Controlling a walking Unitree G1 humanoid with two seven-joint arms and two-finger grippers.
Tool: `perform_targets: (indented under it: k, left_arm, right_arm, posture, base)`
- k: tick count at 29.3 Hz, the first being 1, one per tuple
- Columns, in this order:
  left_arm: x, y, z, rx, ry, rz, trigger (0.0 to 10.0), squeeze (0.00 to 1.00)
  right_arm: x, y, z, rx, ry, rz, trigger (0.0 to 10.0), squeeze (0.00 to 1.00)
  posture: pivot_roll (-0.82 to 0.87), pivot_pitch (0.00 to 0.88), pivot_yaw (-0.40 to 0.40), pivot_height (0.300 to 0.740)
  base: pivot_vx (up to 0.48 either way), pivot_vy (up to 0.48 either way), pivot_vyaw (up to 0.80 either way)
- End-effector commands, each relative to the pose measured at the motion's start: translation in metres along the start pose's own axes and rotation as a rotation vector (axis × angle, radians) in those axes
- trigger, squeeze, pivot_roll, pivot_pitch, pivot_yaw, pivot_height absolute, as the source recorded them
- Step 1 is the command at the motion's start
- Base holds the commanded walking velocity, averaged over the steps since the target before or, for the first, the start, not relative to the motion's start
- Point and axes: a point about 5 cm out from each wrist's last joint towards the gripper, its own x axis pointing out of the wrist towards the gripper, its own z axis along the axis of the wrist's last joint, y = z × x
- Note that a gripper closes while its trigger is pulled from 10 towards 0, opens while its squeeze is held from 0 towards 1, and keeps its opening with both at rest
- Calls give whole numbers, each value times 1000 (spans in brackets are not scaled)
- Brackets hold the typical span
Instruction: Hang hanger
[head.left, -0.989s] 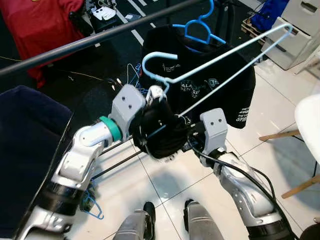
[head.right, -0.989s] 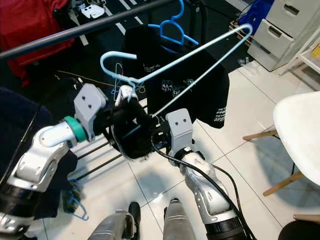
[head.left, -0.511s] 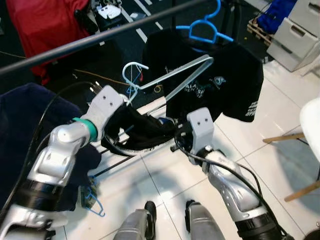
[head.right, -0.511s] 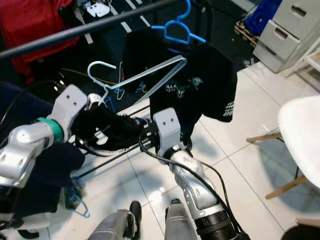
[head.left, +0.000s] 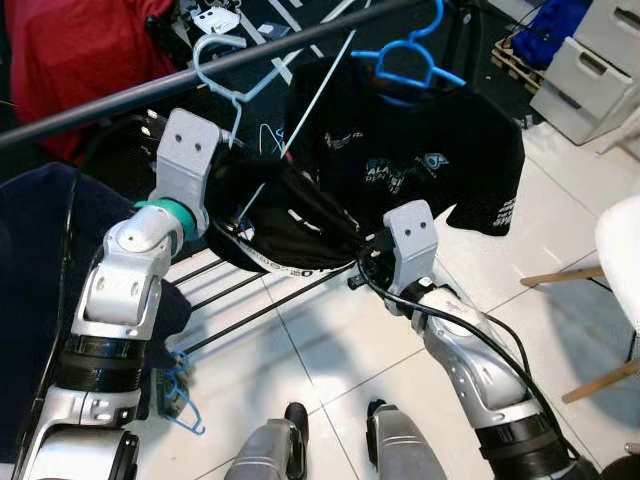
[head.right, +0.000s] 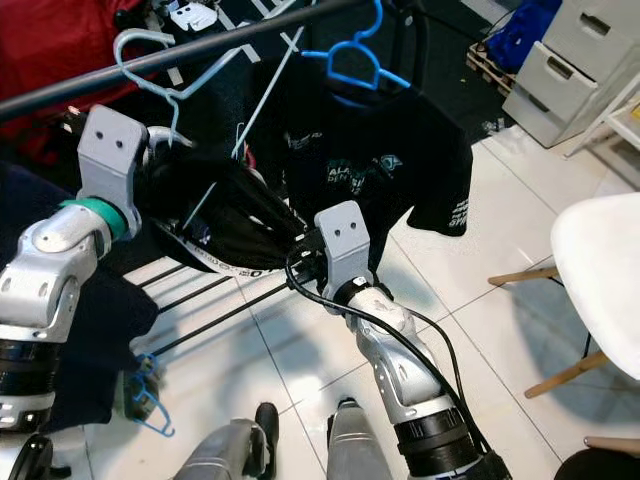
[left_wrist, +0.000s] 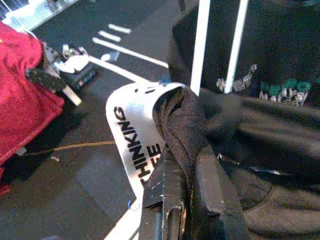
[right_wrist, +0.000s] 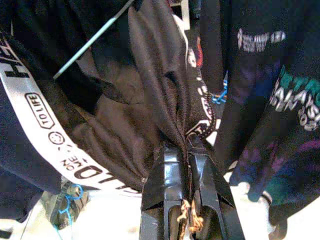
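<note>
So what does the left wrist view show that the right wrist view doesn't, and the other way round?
Left wrist view alone: both thin bars of the light blue hanger rising past the cloth, a red fabric off to one side, and dark floor with white stripes. Right wrist view alone: a small blue hanger lying low by the floor tiles. Both share: each gripper, left gripper and right gripper, shut on the black garment with its white lettered band, and the black printed t-shirt hanging behind.

A dark metal rail (head.left: 130, 95) crosses above me; a black printed T-shirt (head.left: 420, 160) on its blue plastic hanger (head.left: 405, 70) is ahead of me.
</note>
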Motion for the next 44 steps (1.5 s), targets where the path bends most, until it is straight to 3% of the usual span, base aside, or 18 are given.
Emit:
perform_targets:
  k: [1,7,12,13,15,17,22,25,30,31,32,33,35,37,38,40,41,44]
  left_arm:
    - [-4,3,-3,-6,12,20,10000,0]
    - [-5,1,-3,-4,14,29,10000,0]
    - [-8,9,-15,37,120,114,10000,0]
    - [-11,15,-26,63,192,149,10000,0]
    - [-11,15,-26,63,192,149,10000,0]
    - [-13,23,-44,100,296,198,10000,0]
    - [-10,27,-55,54,366,266,10000,0]
    - [-10,27,-55,54,366,266,10000,0]
    - [-7,30,-46,-30,329,336,10000,0]
    - [-5,29,-33,-53,236,318,10000,0]
    - [-5,29,-33,-53,236,318,10000,0]
    - [-6,25,-18,-44,121,248,10000,0]
    - [-6,25,-18,-44,121,248,10000,0]
    - [-14,12,-5,94,-8,74,10000,0]
    - [-18,6,-6,168,-13,13,10000,0]
    - [-18,6,-6,168,-13,13,10000,0]
    - [-22,0,-13,222,17,-37,10000,0]
    - [-23,-4,-22,256,60,-61,10000,0]
  right_arm:
    - [0,1,-3,10,5,8,0,0]
    - [1,1,-2,8,3,14,0,0]
    - [7,4,-1,11,0,45,0,0]
    - [10,5,0,13,-5,55,0,0]
    - [10,5,0,13,-5,55,0,0]
    - [12,7,-1,16,-10,60,0,0]
    - [9,6,-2,20,-11,49,0,0]
    - [9,6,-2,20,-11,49,0,0]
    - [8,6,-2,22,-14,46,0,0]
    - [8,6,-2,22,-16,45,0,0]
    - [8,6,-2,22,-16,45,0,0]
    - [8,6,-2,21,-18,44,0,0]
    - [8,6,-2,21,-18,44,0,0]
    - [8,5,-3,23,-19,42,0,0]
    - [8,5,-3,23,-19,42,0,0]
    - [8,5,-3,23,-19,42,0,0]
    - [9,5,-3,24,-20,41,0,0]
    - [9,5,-3,25,-21,41,0,0]
  posture:
    - [-204,170,84,740]
    - [-200,169,80,740]
    - [-159,150,62,740]
    - [-156,146,72,740]
    - [-156,146,72,740]
    - [-163,146,83,740]
    - [-171,147,91,740]
    - [-171,147,91,740]
    - [-176,149,98,740]
    - [-176,151,99,740]
    - [-176,151,99,740]
    - [-174,155,100,740]
    - [-174,155,100,740]
    - [-168,158,101,740]
    - [-167,158,102,740]
    - [-167,158,102,740]
    - [-166,159,105,740]
    - [-166,159,106,740]
  base:
    - [0,0,0]
    - [0,0,0]
    - [0,0,0]
    - [0,0,0]
    - [0,0,0]
    - [0,0,0]
    - [0,0,0]
    - [0,0,0]
    - [0,0,0]
    - [0,0,0]
    - [0,0,0]
    - [0,0,0]
    - [0,0,0]
    - [0,0,0]
    - [0,0,0]
    - [0,0,0]
    - [0,0,0]
    - [0,0,0]
